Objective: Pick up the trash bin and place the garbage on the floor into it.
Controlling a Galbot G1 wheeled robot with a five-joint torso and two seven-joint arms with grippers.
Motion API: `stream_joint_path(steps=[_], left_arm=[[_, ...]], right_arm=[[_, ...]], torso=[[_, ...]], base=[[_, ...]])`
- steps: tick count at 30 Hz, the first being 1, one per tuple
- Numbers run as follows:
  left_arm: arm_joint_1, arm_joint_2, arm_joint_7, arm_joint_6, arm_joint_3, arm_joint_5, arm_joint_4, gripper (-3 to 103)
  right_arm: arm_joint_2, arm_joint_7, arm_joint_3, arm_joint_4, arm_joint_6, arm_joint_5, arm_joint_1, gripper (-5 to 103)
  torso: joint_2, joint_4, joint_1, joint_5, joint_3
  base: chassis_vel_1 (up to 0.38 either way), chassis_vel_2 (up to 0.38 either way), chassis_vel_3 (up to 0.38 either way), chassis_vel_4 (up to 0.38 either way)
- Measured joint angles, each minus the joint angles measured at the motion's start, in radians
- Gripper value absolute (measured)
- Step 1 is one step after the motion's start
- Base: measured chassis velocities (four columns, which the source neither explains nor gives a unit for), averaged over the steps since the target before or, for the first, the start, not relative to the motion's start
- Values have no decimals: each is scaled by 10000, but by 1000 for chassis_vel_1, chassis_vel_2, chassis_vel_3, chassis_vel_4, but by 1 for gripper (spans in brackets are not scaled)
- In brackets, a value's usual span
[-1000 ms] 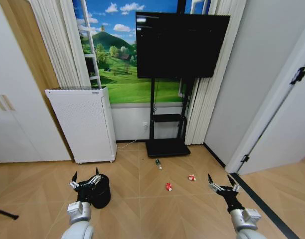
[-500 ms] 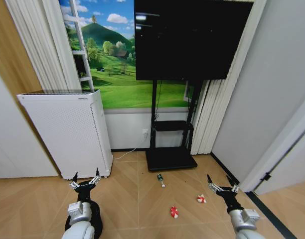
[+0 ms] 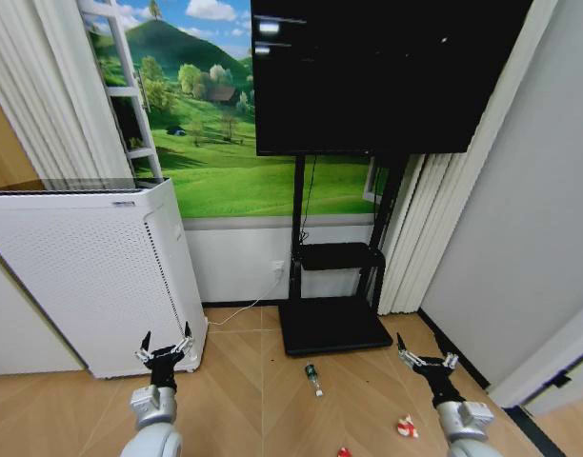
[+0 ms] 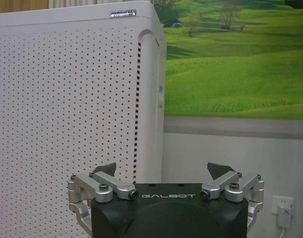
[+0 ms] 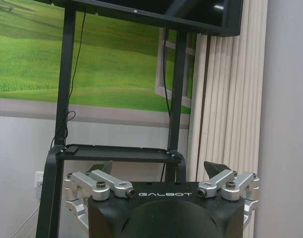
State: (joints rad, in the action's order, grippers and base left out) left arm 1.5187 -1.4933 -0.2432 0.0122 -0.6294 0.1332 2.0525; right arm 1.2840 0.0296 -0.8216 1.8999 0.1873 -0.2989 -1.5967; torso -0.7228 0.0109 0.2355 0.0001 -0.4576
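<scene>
Two grippers raised ahead of the torso, nothing in either. Left gripper (image 3: pixel 165 348): jaws spread wide, empty, facing the white perforated appliance (image 3: pixel 91 276) just ahead. Right gripper (image 3: pixel 426 359): jaws spread as well, empty, pointed toward the TV stand (image 3: pixel 334 328) and the curtain (image 3: pixel 411 238) beside it. Both clear of the floor (image 3: pixel 244 381), touching nothing.

Garbage on the wood floor:
- Clear bottle (image 3: pixel 312 379) with green label, lying just in front of the stand's base, between the two grippers.
- One red-and-white wrapper (image 3: pixel 406 427) on the floor near the right gripper, on the robot's side of it.
- Second red-and-white piece (image 3: pixel 344 452), cut by the head view's bottom edge, between bottle and wrapper.
- All three apart from each other, none touched.

Step in hand, by judgement: approach and positioning, ahead of any grasp. No trash bin held, so first half of the task not done, nothing binned. Progress near zero.

Next move probably calls for:
- Locating the trash bin.
- Bending the torso down.
- Bringing one gripper onto the rim with jaws open.
- Closing on rim plus liner.
- Using the other arm for the litter.

Handling guesses:
- Bottle round, likely to roll if nudged, so better pinched across the body.
- Wrappers thin and flat, needing jaw tips right at floor level.

Risk: appliance close to the left arm. Worth watching clearance on any swing or turn.
</scene>
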Motion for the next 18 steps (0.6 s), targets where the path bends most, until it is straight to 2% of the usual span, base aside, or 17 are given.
stream_joint_path(steps=[2, 5, 11, 18], left_arm=[[3, -4, 1, 28, 0, 1, -11, 100], [2, -9, 17, 62, 8, -9, -22, 100], [6, -17, 68, 88, 27, -54, -68, 100], [6, -17, 69, 89, 30, -57, -73, 100]], right_arm=[[0, 12, 9, -4, 12, 4, 3, 100], [10, 19, 45, -22, 15, 31, 6, 100], [46, 21, 82, -85, 74, 131, 13, 100], [48, 25, 85, -99, 86, 131, 13, 100]], torso=[[40, -1, -21, -8, 28], [138, 0, -59, 4, 82], [437, -1, -173, -1, 250], [495, -2, -194, -2, 282]], base=[[38, -37, -24, 40], [94, -94, -72, 73], [20, -30, -27, 15], [0, 0, 0, 0]])
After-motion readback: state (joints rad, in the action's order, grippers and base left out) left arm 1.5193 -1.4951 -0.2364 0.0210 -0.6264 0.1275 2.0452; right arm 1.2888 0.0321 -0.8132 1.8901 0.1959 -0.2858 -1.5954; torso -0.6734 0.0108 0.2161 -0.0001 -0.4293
